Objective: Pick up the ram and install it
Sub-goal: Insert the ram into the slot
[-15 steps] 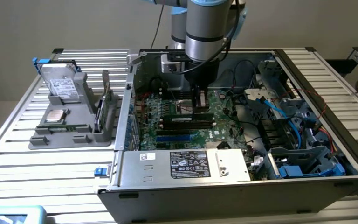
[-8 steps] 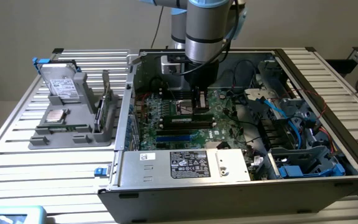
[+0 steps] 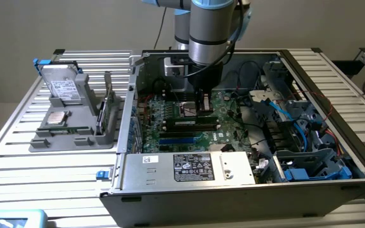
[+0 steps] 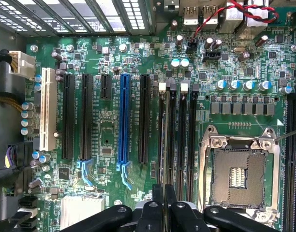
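1. Open computer case [image 3: 233, 199] sits on slatted table [image 3: 43, 166]. The parts tray [image 3: 74, 140] is just beside it, at the exterior view's left.
2. On tray: hard drive [image 3: 63, 88] at far end, square chip [image 3: 57, 118] in front of it, card [image 3: 108, 111] on edge along the side nearest the case.
3. Inside case: motherboard [image 3: 169, 114] on floor, power supply box [image 3: 195, 167] in front of it at near wall, drive cage [image 3: 309, 159] at the exterior view's right.
4. Also inside: gripper [image 3: 201, 110] [image 4: 164, 191] over memory slots [image 4: 179, 140], which lie between expansion slots [image 4: 124, 121] and processor socket [image 4: 237, 179].
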Tool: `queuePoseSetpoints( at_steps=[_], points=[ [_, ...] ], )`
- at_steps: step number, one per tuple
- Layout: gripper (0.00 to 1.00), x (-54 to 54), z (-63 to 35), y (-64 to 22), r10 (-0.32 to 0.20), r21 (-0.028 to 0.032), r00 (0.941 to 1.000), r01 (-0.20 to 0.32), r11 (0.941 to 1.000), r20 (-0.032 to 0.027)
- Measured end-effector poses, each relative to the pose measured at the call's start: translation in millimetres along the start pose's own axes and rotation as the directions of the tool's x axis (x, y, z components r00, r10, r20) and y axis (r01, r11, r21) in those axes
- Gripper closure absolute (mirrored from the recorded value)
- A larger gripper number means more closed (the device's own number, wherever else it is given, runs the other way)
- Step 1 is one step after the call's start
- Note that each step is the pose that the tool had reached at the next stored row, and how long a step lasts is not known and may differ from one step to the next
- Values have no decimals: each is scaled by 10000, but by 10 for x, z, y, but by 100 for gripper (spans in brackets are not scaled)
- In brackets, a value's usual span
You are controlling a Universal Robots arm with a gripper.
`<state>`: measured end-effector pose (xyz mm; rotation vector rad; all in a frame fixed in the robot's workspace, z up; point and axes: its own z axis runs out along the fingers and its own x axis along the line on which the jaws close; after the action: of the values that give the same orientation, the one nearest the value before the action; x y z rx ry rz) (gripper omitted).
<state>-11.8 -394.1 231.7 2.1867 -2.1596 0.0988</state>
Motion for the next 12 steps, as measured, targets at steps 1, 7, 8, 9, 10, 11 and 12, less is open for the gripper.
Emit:
queuePoseSetpoints(
  at_steps=[1, 7, 8, 9, 10, 11, 12],
  points=[
    [87, -1, 5, -1, -1, 1, 10000, 1, 10000, 3],
    [87, -2, 27, 0, -4, -1, 10000, 4, 10000, -3],
    [87, -1, 29, 0, -5, 0, 10000, 5, 10000, -2],
    [87, 0, 30, 0, -7, 1, 10000, 7, 10000, 1],
    [87, 3, 31, 0, -8, 2, 10000, 8, 10000, 1],
    [87, 4, 31, 0, -9, 1, 10000, 9, 10000, 1],
    [87, 4, 31, 0, -11, 1, 10000, 11, 10000, 1]
  ],
)
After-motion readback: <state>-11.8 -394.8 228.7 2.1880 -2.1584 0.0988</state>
